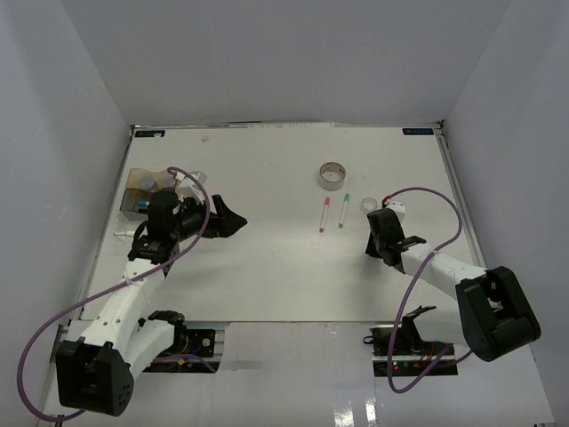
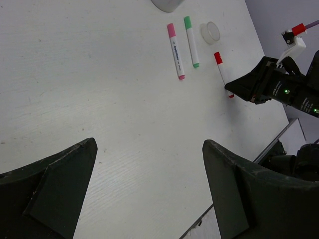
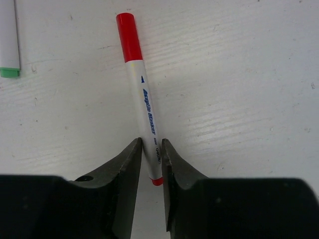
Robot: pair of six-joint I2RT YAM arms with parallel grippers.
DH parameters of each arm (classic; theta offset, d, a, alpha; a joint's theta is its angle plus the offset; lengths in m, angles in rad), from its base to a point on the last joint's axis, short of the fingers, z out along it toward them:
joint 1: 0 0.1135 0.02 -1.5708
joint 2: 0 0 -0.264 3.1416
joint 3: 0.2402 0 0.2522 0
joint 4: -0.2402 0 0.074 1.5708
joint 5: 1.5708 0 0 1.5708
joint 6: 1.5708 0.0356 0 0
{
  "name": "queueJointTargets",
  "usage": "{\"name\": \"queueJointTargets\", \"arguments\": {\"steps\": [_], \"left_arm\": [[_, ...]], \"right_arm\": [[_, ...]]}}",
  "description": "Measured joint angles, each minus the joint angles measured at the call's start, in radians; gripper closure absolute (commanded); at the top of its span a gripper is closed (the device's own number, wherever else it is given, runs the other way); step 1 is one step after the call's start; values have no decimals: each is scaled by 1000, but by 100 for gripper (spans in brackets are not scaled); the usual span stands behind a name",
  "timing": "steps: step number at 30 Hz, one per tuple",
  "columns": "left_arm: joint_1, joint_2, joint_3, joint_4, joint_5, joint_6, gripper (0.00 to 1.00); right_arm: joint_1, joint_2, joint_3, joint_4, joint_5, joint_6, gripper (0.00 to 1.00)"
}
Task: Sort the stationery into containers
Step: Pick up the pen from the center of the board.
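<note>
At right, the right gripper (image 3: 151,148) pinched the red marker (image 3: 143,94) near its tail; next likely a lift toward the box (image 1: 135,179), while the left gripper (image 2: 149,144) hung spread.

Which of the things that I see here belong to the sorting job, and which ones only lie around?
Belong to the job: red marker, clamped by the right gripper; pink marker; green marker; tape roll; small clear jar; amber box.

Not part of the job: purple cables on the arms; white enclosure walls.
</note>
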Motion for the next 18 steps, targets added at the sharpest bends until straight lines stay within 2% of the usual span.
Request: {"name": "queueJointTargets", "arguments": {"steps": [1,4,7,12,18], "left_arm": [[-6,1,0,-1,0,-8,2],[-26,5,0,-3,0,-29,2],[-50,20,0,-3,-2,-52,2],[-110,51,18,-23,-31,-104,2],[-198,103,87,-32,-94,-197,2]], "right_arm": [[-1,-6,-3,-2,-2,-5,79],[-1,-13,-7,-1,-11,-18,88],[-1,-15,-8,1,-23,-34,92],[53,-72,-32,0,-84,-86,92],[232,-204,-10,2,-159,-188,89]]}}
